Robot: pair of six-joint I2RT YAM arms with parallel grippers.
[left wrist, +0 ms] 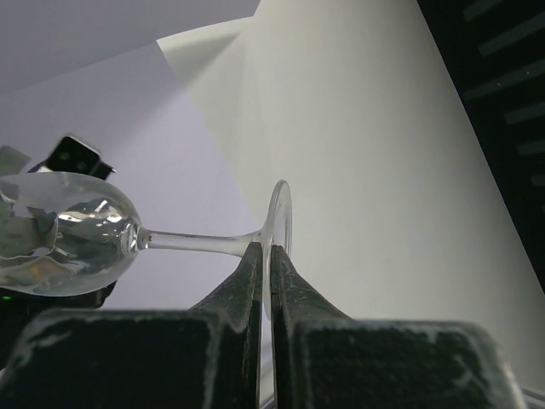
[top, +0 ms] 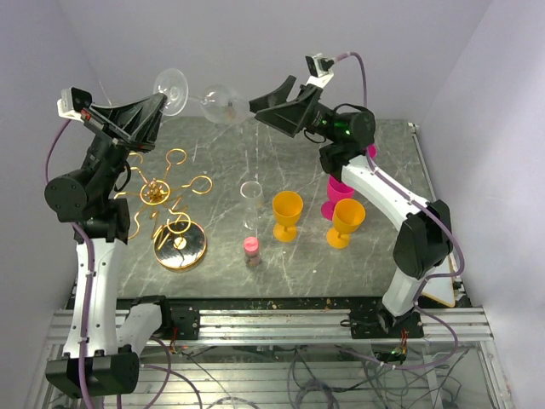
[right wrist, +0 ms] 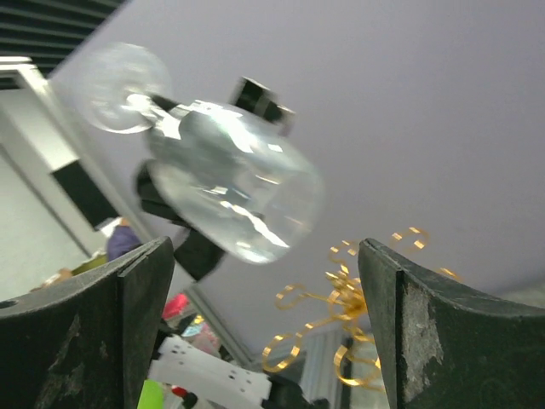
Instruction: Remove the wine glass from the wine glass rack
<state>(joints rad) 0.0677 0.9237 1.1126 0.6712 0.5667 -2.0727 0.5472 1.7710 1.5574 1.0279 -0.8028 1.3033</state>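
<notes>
**Left wrist.** Nearest the lens, the left gripper (left wrist: 266, 252) is filling the bottom of the frame, its black fingers pinching flat on the rim of the foot (left wrist: 280, 217) of the wine glass (left wrist: 128, 241). No gap is showing between jaws and foot. The glass is lying on its side, stem running left, bowl at the left edge.

**Right wrist.** The right gripper (right wrist: 266, 256) is standing wide, one finger at each lower corner. The bowl of the wine glass (right wrist: 230, 183) is hanging blurred in the upper middle, above the gap and touching neither finger. The gold wine glass rack (right wrist: 341, 298) is showing lower right, beyond the glass.

**Top.** The wine glass (top: 217, 102) is hanging in the air at upper centre, between the two arms, foot toward the left gripper (top: 157, 106), bowl just at the tips of the right gripper (top: 260, 106). The wine glass rack (top: 166, 200) is standing on the table (top: 383, 162) at left of centre, well apart from the glass and below it in the frame. Two orange goblets (top: 287, 213) and a pink cup (top: 339, 192) are standing at centre right.

**Judgement.** The glass is already off the rack; this is looking like a handover. A pinch on the foot rim is a weak hold with a long lever. The right claw should be centring on the bowl and closing softly, and the left should be letting go only once that hold is firm.
</notes>
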